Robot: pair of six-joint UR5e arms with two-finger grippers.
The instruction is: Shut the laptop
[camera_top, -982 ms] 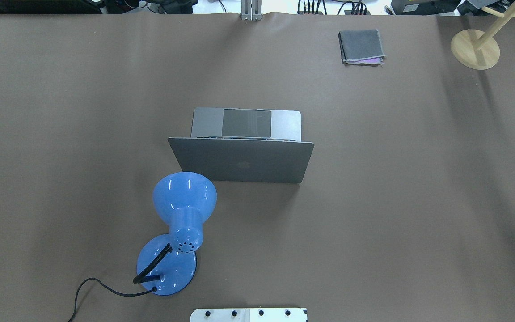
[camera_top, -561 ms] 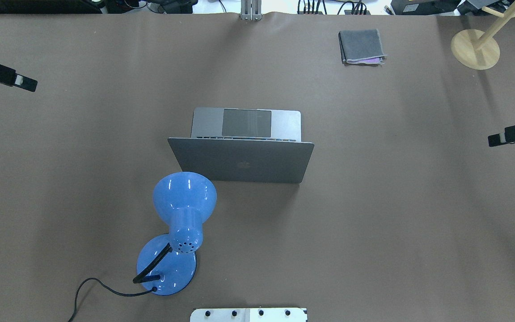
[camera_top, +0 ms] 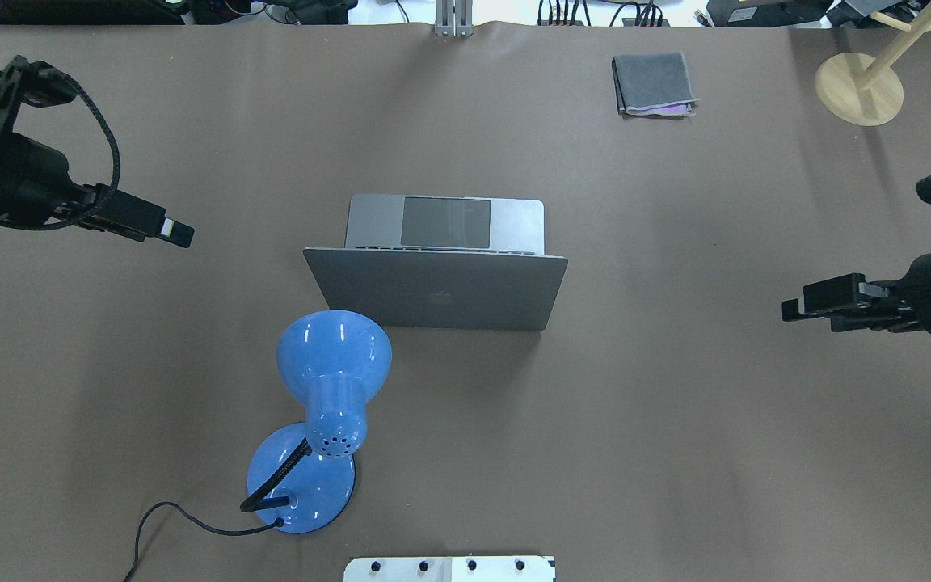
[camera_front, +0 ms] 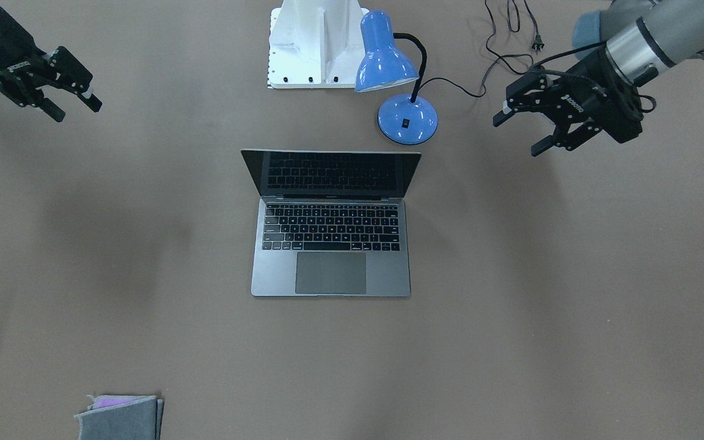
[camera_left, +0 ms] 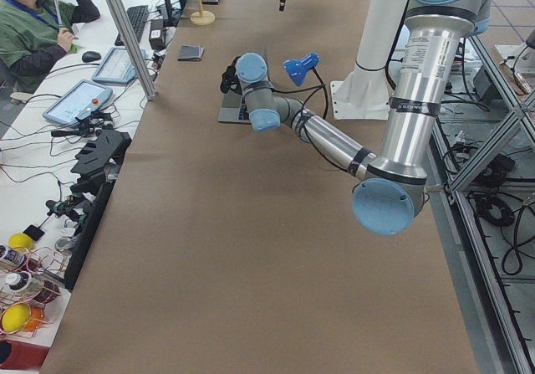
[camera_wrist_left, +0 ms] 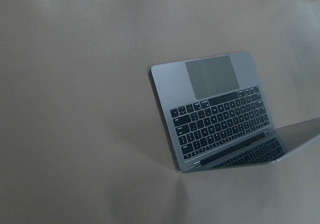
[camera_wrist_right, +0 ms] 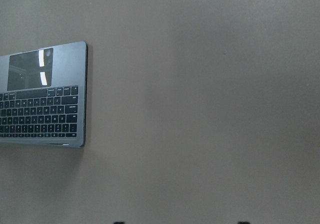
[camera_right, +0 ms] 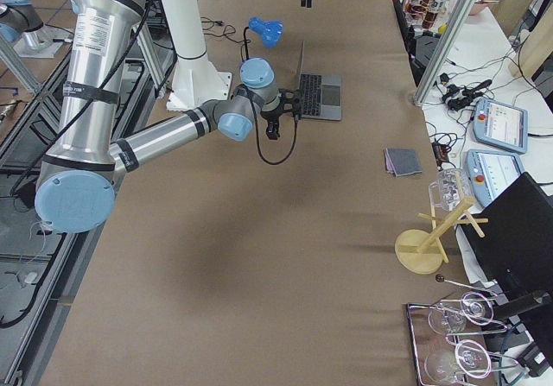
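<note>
The space-grey laptop point(camera_front: 330, 269) stands open in the middle of the table, screen towards the far side, its lid point(camera_top: 437, 291) facing me with the dark logo. It also shows in the left wrist view point(camera_wrist_left: 215, 114) and at the left edge of the right wrist view point(camera_wrist_right: 45, 103). My left gripper point(camera_front: 516, 135) is open and empty, hanging in the air well off the laptop's left side point(camera_top: 179, 233). My right gripper point(camera_front: 77, 111) is open and empty, far off the laptop's right side point(camera_top: 793, 309).
A blue desk lamp point(camera_top: 332, 356) stands just at the lid's near left corner, its cord point(camera_top: 183, 521) trailing towards me. A grey felt pouch point(camera_top: 653, 83) lies far right, a wooden stand point(camera_top: 859, 87) at the far right corner. The white robot base point(camera_top: 449, 568) is at the near edge.
Both arms have come into the overhead view from the sides and moved inward towards the laptop. The laptop and the lamp have not moved.
</note>
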